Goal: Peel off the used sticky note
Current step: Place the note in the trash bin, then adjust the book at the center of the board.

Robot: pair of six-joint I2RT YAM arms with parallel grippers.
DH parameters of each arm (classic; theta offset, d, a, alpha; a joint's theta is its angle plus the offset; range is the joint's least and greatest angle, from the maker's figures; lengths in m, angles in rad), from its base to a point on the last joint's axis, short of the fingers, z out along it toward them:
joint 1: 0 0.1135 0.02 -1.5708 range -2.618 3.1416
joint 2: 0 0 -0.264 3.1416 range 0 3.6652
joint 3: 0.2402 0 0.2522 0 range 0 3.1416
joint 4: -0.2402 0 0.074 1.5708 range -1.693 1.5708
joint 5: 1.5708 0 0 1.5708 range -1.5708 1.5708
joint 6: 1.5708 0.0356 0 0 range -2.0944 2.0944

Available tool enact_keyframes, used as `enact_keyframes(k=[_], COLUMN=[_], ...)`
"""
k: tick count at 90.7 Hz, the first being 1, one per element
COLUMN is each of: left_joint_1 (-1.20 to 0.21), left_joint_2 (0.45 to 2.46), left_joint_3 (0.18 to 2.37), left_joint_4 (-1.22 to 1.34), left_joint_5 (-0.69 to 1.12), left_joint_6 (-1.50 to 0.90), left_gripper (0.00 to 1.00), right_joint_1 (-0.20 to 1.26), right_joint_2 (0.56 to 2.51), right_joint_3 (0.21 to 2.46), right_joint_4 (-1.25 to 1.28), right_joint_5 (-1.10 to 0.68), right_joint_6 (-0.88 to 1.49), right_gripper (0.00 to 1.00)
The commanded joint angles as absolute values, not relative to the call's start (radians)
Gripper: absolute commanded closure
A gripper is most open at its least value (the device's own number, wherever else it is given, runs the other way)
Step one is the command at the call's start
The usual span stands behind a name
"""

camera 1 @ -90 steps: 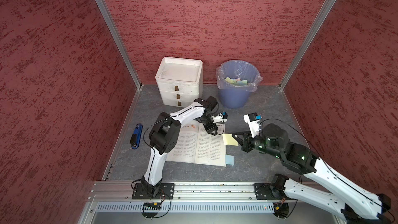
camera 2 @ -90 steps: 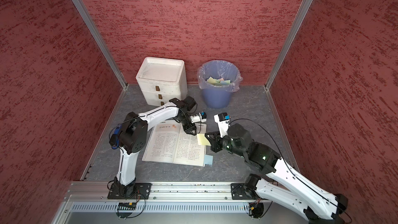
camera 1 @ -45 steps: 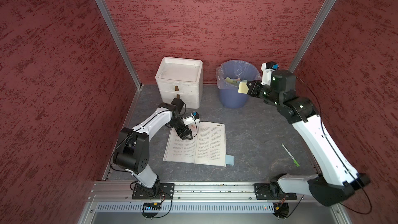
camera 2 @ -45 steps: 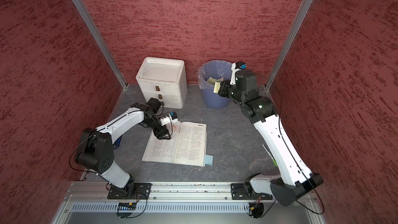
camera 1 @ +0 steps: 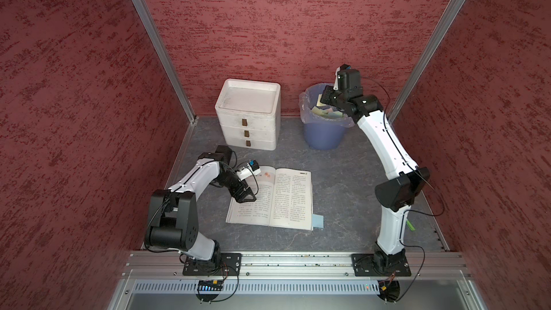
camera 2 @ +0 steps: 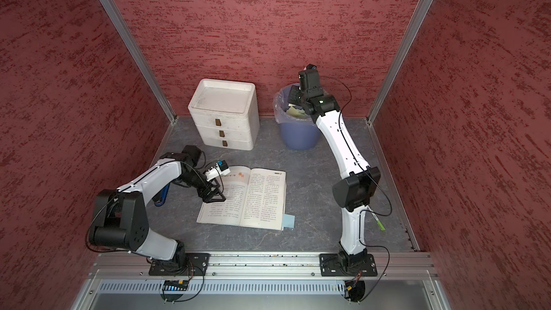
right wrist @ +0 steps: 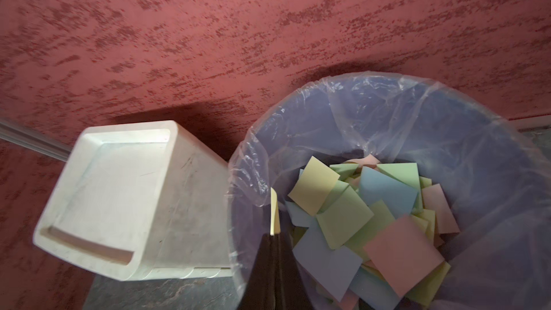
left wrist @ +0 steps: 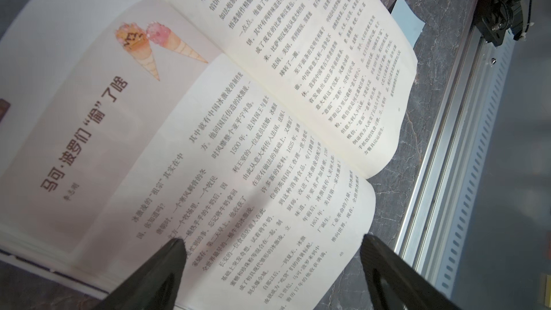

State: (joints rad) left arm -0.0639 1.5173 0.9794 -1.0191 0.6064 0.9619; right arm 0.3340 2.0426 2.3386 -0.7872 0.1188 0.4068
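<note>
Presently, the right tool [right wrist: 272, 235] is closed tight on one edge of a yellow sticky note [right wrist: 274, 213]. The note juts out past the fingertips and is seen edge-on in the right wrist view. Tool and note are held over the open mouth of the blue bin [camera 1: 323, 137], just inside its rim on the side nearest the white drawer unit [camera 1: 247, 114]. The bin carries a clear plastic liner [right wrist: 372, 96] and contains a loose heap of discarded notes [right wrist: 396, 246] in yellow, green, blue and pink. The held note hangs above that heap. Bin and drawer unit stand at the back of the tabletop [camera 1: 343, 180], near each other, with a gap between them in both top views.

The left tool [left wrist: 272, 243] has its jaws spread wide and holds nothing. It is poised low over the left-hand page of the open book [camera 1: 280, 198]. Its fingertips do not touch the paper. The book lies flat mid-tabletop, with printed text on both pages and an ice-cream cone illustration [left wrist: 143, 46] at the head of the left page. A pale blue note [camera 1: 317, 221] protrudes from under the book's near right corner. A green pen [camera 2: 378, 223] lies on the tabletop beside the right arm, partly hidden by it. A blue object [camera 2: 161, 199] lies behind the left arm, too hidden to identify.
</note>
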Motion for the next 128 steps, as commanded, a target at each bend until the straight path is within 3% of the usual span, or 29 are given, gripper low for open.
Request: enact_keyframes(k=[1,16,21,30,36,43,58,73,89,107,128], left_joint_1=[-0.031,0.001,0.002,0.002,0.001,0.0,0.007,0.038,0.065,0.032,-0.026], left_joint_2=[1.514,1.51,1.506,1.503,1.503,1.509,1.518,1.553,1.581,1.545,1.499], left_joint_3=[0.95,0.923,0.919,0.916,0.914,0.916,0.891,0.887,0.86,0.787,0.723], left_joint_4=[-1.01,-0.989,-0.981,-0.975,-0.976,-0.972,-0.923,-0.902,-0.847,-0.792,-0.771], left_joint_5=[0.633,0.619,0.617,0.616,0.61,0.597,0.545,0.521,0.463,0.419,0.413], left_joint_6=[1.035,1.051,1.043,1.038,1.04,1.039,1.031,1.048,1.055,1.031,0.972], left_gripper=[0.04,0.01,0.0,0.0,0.0,0.0,0.01,0.08,0.15,0.16,0.2], right_joint_1=[0.333,0.336,0.337,0.343,0.356,0.376,0.429,0.512,0.546,0.58,0.764], right_joint_2=[2.091,2.148,2.152,2.164,2.168,2.165,2.131,1.946,1.577,1.257,1.042], right_joint_3=[2.455,2.534,2.538,2.556,2.571,2.571,2.551,2.326,1.712,1.098,0.617], right_joint_4=[-0.856,-0.874,-0.868,-0.877,-0.885,-0.874,-0.88,-0.848,-0.673,-0.459,-0.263], right_joint_5=[0.219,0.275,0.292,0.325,0.372,0.414,0.479,0.527,0.319,0.066,0.043], right_joint_6=[0.358,0.292,0.268,0.231,0.201,0.156,0.123,0.199,0.419,0.673,0.932], right_gripper=[1.0,0.99,0.79,0.26,0.11,0.03,0.02,0.02,0.03,0.03,0.06])
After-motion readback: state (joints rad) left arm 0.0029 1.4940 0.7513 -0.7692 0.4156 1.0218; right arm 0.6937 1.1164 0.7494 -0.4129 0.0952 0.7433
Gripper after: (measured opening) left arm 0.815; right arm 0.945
